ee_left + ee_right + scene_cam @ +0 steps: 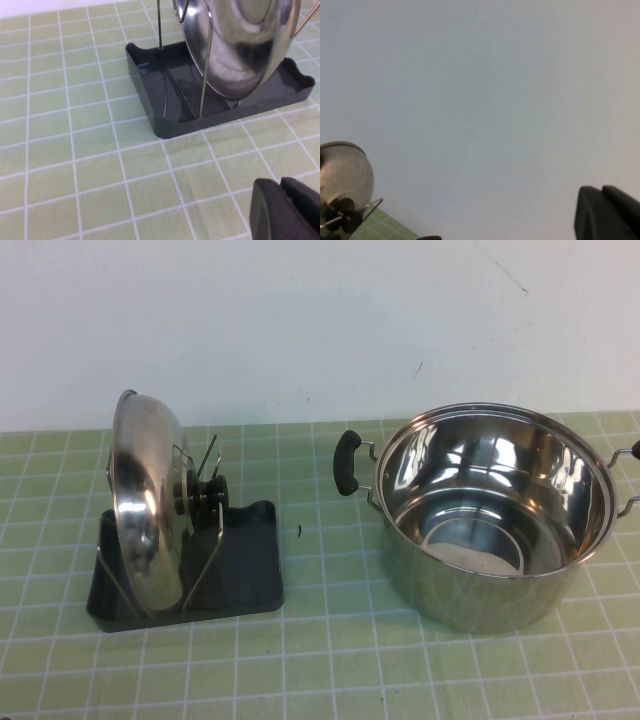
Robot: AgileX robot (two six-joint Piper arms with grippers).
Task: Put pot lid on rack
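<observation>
The shiny steel pot lid (145, 500) stands on its edge in the dark grey rack (250, 570) and leans on the wire prongs, with its black knob (208, 492) facing the pot. Neither gripper shows in the high view. In the left wrist view, my left gripper (281, 186) is shut and empty, low over the green mat, a short way from the rack (150, 85) and lid (240, 40). In the right wrist view, my right gripper (601, 191) is shut and empty, facing the white wall, with the lid (347, 170) at the lower left.
A deep steel pot (490, 510) with black-tipped handles stands open on the right of the green gridded mat (330, 660). A white wall (320, 320) runs along the back.
</observation>
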